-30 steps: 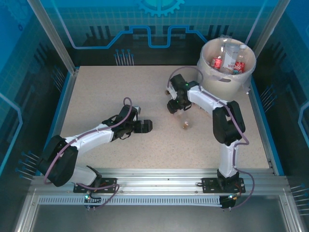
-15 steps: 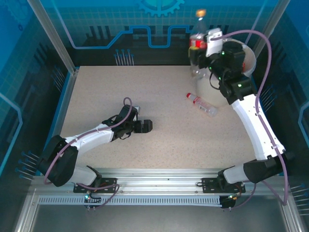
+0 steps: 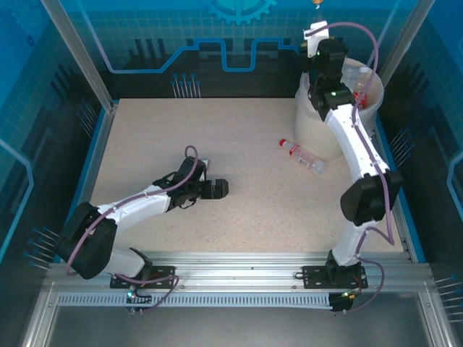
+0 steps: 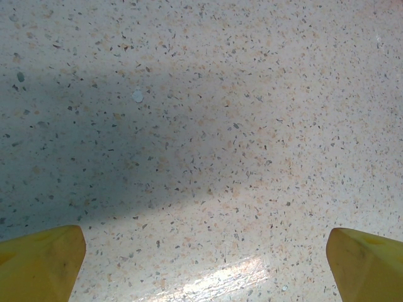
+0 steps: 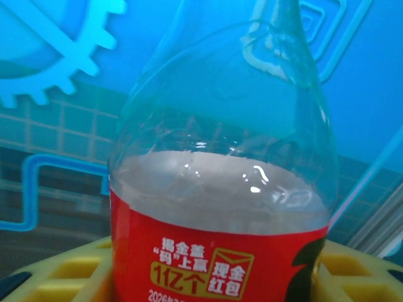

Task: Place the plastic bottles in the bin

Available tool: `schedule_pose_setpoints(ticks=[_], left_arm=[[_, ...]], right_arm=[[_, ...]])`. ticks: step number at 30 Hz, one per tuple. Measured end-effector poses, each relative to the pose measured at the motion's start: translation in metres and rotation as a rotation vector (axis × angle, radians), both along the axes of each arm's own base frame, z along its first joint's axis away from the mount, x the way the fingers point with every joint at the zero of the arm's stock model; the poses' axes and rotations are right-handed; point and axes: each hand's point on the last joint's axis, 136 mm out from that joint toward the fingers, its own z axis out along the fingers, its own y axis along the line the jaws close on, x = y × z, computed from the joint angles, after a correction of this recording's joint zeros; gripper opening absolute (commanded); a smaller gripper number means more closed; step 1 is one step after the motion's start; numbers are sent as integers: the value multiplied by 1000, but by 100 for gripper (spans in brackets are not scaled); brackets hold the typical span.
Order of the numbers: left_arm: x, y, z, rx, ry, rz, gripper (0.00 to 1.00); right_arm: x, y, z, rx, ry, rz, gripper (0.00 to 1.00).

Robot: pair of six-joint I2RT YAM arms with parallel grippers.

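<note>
A red-labelled bottle [image 5: 217, 251] stands upright, clamped in the right pincer [image 5: 214, 283], high over the far rim of the bin [image 3: 316, 130] at the bench's [image 3: 181, 123] 1 o'clock. Another bottle [image 3: 302, 156] lies just beside the bin, at its 7 o'clock. The left pincer [image 3: 217, 189] gapes wide over mid-bench.

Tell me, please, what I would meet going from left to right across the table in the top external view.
left gripper → lying bottle → bin

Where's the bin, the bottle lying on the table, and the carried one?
bin [image 3: 312, 130], top view, cream side wall.
lying bottle [image 3: 302, 155], top view, clear middle.
carried bottle [image 5: 214, 258], right wrist view, red label.
</note>
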Motion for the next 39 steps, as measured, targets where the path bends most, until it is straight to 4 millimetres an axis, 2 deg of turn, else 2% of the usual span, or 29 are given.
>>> schedule_pose_setpoints(ticks=[4, 9, 15, 19, 28, 33, 39], left_arm=[[0, 0, 1, -1, -2, 0, 99], [0, 0, 2, -4, -5, 1, 99], [0, 0, 2, -3, -5, 1, 99], [0, 0, 3, -4, -5, 1, 99], [0, 1, 2, -3, -5, 2, 99], [0, 1, 2, -3, -5, 2, 99], [1, 0, 1, -3, -3, 2, 99]], right_arm=[[10, -18, -11, -8, 48, -47, 44], [11, -23, -35, 4, 114, -57, 43], [12, -24, -95, 13, 254, -53, 44], [7, -34, -128, 45, 321, -63, 44], [-8, -53, -136, 170, 319, -62, 48], [-9, -53, -140, 220, 325, -51, 63], [-15, -50, -138, 243, 372, -30, 75]])
